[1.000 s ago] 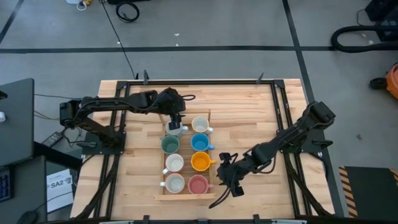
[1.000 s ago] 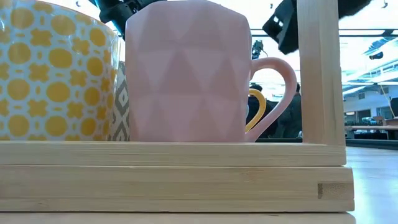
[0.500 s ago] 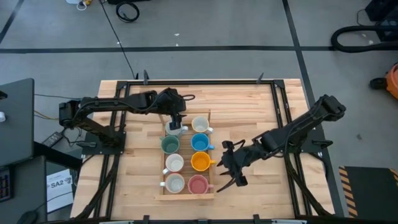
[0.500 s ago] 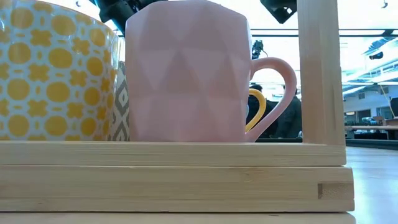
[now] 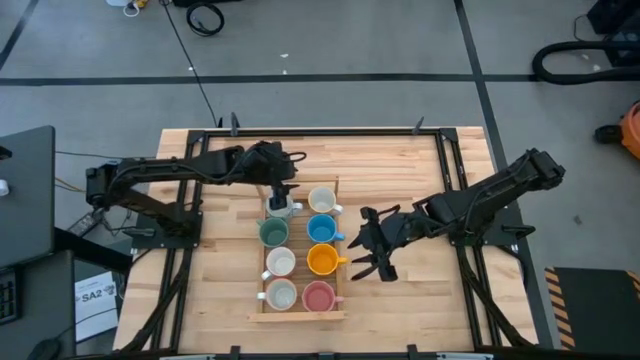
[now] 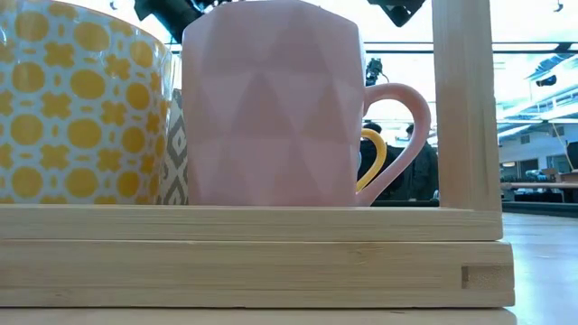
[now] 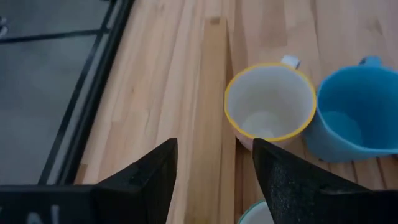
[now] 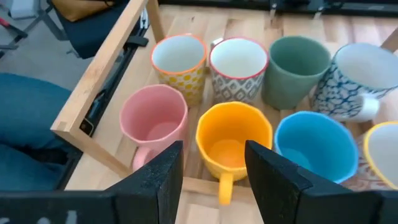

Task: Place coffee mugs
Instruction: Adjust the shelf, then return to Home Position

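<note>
- "SA2" printed dark on a white sheet of paper (image 5: 92,297), lying on the floor at the table's left near corner, seen in high view
- smaller print below it unreadable

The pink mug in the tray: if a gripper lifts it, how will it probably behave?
The pink mug looks like rigid glazed ceramic, so probably slippery and breakable. Its wide flat base suggests it won't tip easily. Empty, it is likely light.

Wooden tray (image 5: 337,262) near centre frame on a light plank table (image 5: 400,160). Black cables (image 5: 205,17) coiled on grey floor at top. Dark monitor (image 5: 25,195) at left edge. Black floor tape lines (image 5: 400,77) across upper frame.
</note>
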You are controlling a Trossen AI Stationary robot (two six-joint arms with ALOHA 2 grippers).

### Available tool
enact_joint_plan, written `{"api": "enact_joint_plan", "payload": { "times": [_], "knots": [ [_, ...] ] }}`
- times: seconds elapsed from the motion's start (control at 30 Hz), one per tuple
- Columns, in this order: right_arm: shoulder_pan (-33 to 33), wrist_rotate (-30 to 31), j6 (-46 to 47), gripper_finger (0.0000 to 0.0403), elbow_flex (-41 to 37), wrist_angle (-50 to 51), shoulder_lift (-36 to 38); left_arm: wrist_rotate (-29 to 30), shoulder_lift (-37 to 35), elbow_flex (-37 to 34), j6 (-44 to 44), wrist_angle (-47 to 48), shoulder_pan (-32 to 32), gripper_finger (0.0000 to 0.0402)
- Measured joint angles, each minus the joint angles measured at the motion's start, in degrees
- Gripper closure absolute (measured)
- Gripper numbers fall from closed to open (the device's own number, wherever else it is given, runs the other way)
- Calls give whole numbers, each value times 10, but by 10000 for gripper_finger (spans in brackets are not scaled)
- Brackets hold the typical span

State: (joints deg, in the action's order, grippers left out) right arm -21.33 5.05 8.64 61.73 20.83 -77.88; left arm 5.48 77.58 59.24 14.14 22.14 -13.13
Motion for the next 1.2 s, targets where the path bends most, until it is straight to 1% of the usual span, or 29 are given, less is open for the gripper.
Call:
{"api": "enact_joint_plan", "payload": {
  "times": [0.17,0.33,0.47,0.57,0.7,0.97,1.07,1.2],
  "knots": [
    [16,0,-19,226,0,4,23,0,-44,0,0,1,5,187],
    [32,0,-33,226,0,25,60,0,-102,0,-5,10,27,187],
    [44,0,-33,226,0,45,96,0,-161,1,-34,23,54,187],
    [53,0,-33,226,0,58,126,0,-210,0,-35,53,77,187],
    [65,2,-34,226,0,76,166,-1,-281,0,-69,87,112,187],
    [74,100,-55,226,1,118,241,0,-415,0,-124,171,179,187],
    [78,115,-52,226,-2,130,259,0,-462,-1,-135,185,196,187],
    [84,116,-37,226,-40,123,286,0,-517,-31,-136,183,207,187]
  ]
}}
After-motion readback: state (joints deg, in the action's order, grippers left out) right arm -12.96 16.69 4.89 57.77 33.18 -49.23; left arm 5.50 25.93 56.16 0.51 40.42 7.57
